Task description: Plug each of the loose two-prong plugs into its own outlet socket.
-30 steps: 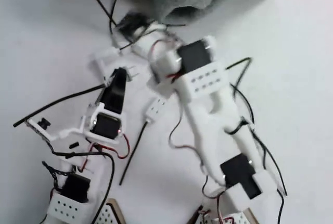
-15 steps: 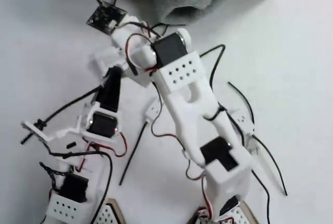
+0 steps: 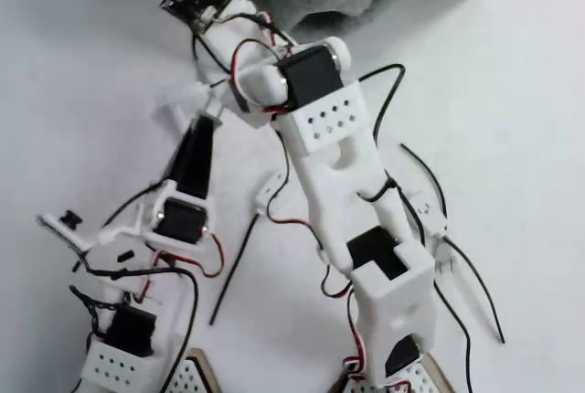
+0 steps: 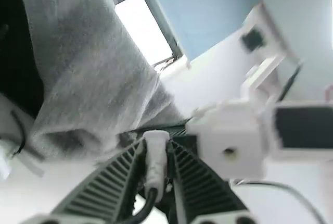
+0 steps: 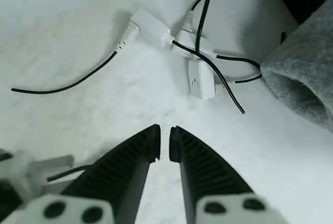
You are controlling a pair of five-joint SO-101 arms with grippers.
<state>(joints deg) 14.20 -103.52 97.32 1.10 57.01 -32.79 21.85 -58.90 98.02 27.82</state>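
White table (image 3: 512, 91), left jaws gripping plug (image 4: 154, 153), right jaws slightly parted

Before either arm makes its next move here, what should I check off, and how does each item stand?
1. Left gripper has a plug: ok, it is clamped between the jaws with its black cord trailing back.
2. Plug prongs lined up with a socket: cannot tell, the prongs are hidden.
3. Right gripper free to help: ok, its jaws are a narrow gap apart with nothing between them.
4. Socket on the table unobstructed: not ok, a black cord lies across it.
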